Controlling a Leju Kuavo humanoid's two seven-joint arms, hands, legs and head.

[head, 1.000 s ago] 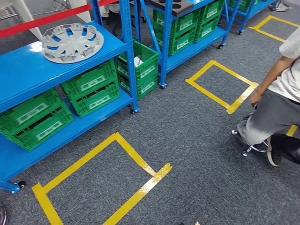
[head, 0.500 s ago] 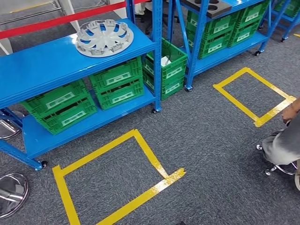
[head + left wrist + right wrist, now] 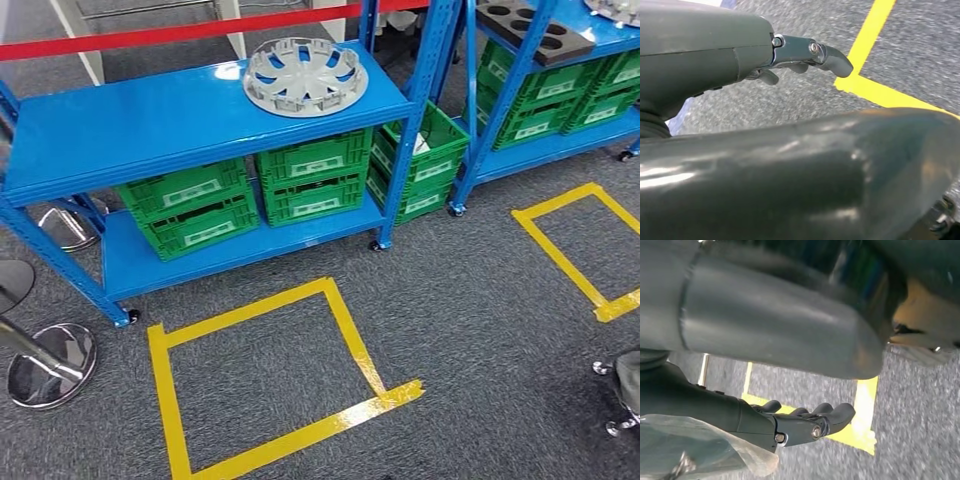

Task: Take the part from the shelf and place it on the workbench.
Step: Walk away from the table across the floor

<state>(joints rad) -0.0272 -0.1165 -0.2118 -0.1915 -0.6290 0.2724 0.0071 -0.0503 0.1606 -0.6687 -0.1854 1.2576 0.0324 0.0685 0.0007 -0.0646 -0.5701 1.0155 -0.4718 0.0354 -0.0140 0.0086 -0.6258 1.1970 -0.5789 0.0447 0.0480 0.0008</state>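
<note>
Approach step — the round silver-grey plastic wheel cover (image 3: 305, 75) lies on the blue metal shelf (image 3: 151, 125), upper centre. Left hand (image 3: 806, 57) and right hand (image 3: 806, 422) hang empty, fingers loosely apart; next, step closer and reach.

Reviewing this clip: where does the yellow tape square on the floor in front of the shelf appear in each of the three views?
Head view: the yellow tape square lies on the grey carpet, lower centre, in front of the blue shelf.
Left wrist view: one taped corner shows just past the left hand.
Right wrist view: a taped corner shows behind the right hand.
Shared landmark: the grey carpet.
</note>
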